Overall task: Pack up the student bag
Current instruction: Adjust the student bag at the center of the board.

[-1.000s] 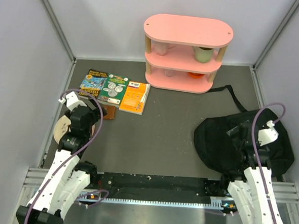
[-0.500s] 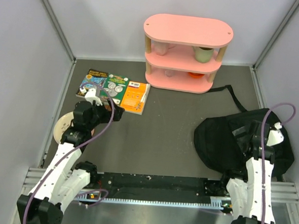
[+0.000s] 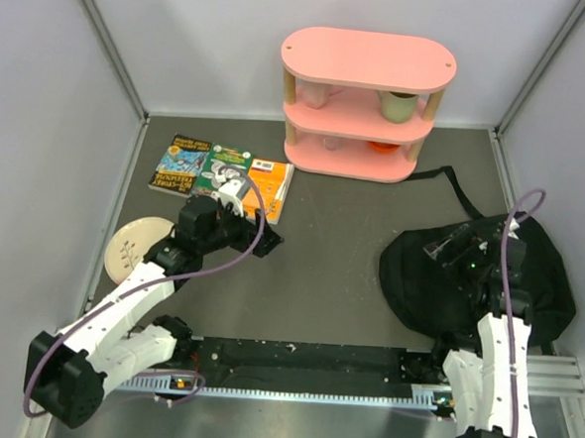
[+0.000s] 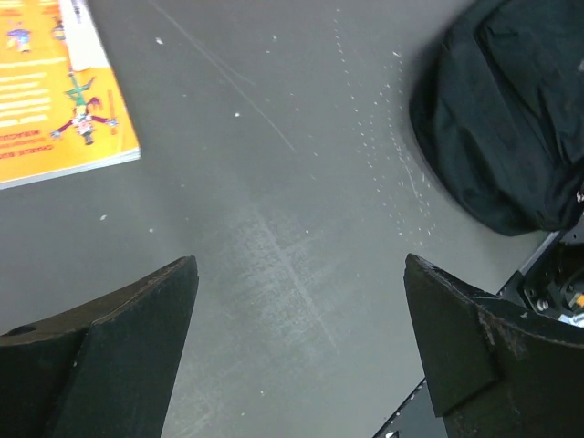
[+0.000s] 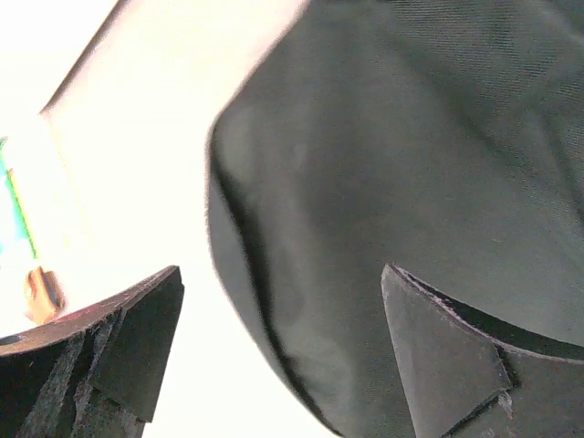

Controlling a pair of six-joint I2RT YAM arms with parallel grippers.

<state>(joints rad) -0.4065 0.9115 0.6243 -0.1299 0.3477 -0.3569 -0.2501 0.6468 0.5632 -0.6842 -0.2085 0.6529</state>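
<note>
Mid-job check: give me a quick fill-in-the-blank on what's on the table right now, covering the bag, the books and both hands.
1. The student bag lies on the ____ side of the table.
2. The shelf at the back is ____ in colour.
3. The book nearest the left hand has an ____ cover.
4. The right hand hovers open over the ____.

Missing words: right; pink; orange; bag.
</note>
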